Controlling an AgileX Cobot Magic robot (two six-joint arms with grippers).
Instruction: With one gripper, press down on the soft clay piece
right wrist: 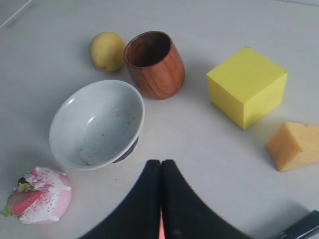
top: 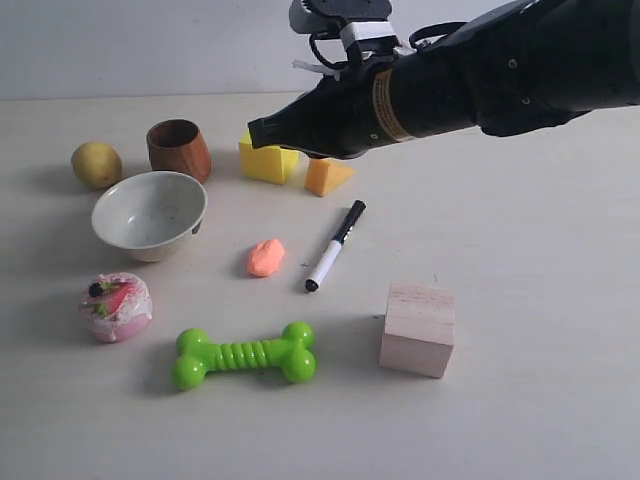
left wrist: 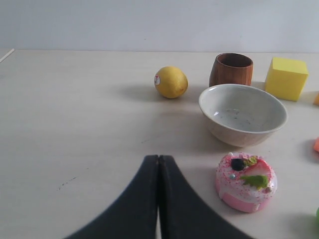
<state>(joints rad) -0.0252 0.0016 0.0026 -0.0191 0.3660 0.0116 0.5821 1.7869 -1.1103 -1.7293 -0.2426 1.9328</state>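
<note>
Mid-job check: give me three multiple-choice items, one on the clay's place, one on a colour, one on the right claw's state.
1. The soft clay piece lies: A in the bowl; B on the table beside the marker pen; C on the wooden block.
2. The bone toy is: A blue; B red; C green.
3. The right claw is: A shut; B wide open; C gripping the marker pen.
Answers: B, pen alongside on bare table; C, green all over; A, its fingers meet in the right wrist view.
</note>
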